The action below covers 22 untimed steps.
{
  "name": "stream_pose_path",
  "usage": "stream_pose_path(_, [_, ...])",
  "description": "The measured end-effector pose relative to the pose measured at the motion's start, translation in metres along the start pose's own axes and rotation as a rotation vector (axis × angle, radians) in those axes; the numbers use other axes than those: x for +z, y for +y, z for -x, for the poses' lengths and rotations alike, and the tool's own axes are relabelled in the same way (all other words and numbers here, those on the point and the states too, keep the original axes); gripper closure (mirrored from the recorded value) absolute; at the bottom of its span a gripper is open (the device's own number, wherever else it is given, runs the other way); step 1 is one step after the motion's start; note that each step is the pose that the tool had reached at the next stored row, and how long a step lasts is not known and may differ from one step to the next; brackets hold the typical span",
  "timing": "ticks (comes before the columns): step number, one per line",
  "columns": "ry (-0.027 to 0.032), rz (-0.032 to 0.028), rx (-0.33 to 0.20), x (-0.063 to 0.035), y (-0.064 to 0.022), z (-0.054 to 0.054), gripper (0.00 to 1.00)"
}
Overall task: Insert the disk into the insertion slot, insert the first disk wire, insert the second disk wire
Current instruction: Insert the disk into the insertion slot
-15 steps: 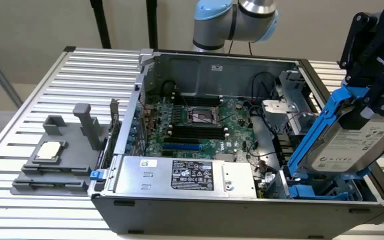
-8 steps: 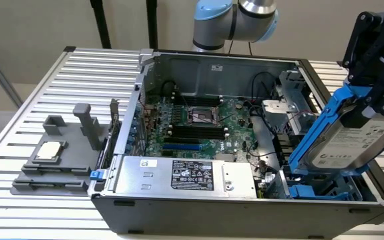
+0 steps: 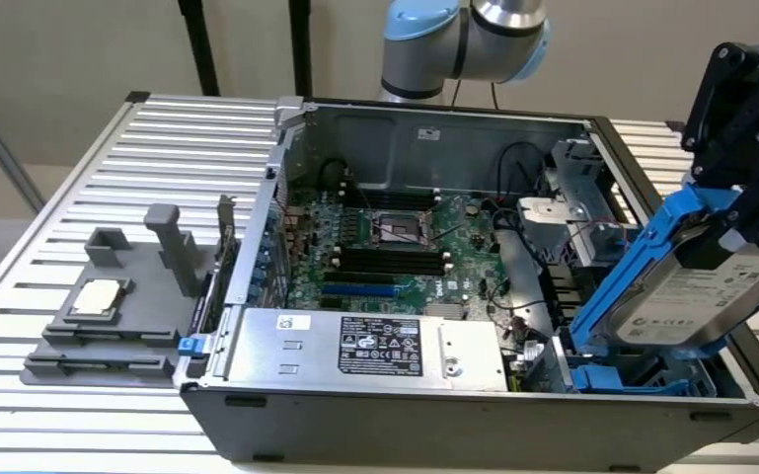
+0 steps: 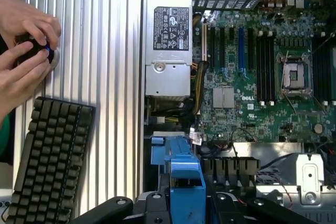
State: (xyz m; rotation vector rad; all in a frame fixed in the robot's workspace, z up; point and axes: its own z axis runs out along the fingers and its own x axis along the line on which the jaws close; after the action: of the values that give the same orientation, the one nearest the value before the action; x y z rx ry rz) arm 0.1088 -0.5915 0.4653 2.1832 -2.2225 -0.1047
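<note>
At the exterior view's left, a grey plastic fixture carrying a small square silver chip was seen on the ribbed metal table. The open dark-grey computer case was set to its right, with a grey power-supply box along the near wall and a green motherboard farther in. At the exterior view's right, the silver-grey rectangular disk, white-labelled and clipped into a bright blue plastic carrier frame, was held tilted over the case's near right corner. The black gripper was closed on the disk's upper end, with the fingers clamped on either side. The insertion slot, marked by bright blue plastic rails, lay just below the disk's lower end; whether the two touched could not be told. In the wrist view, a black keyboard was seen on the table beside the case, and a person's hands were wrapped around a small dark object.
</note>
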Motion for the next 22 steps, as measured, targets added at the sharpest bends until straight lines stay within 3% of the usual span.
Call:
stream_pose_path(9, [-0.0049, 0.0101, 0.0, 0.0098, -0.0067, -0.002, 0.67])
stream_pose_path(16, [-0.0162, 0.0121, -0.002, 0.014, -0.0076, -0.002, 0.67])
stream_pose_path(22, [-0.0186, 0.0124, -0.006, 0.0154, -0.0077, -0.002, 0.67])
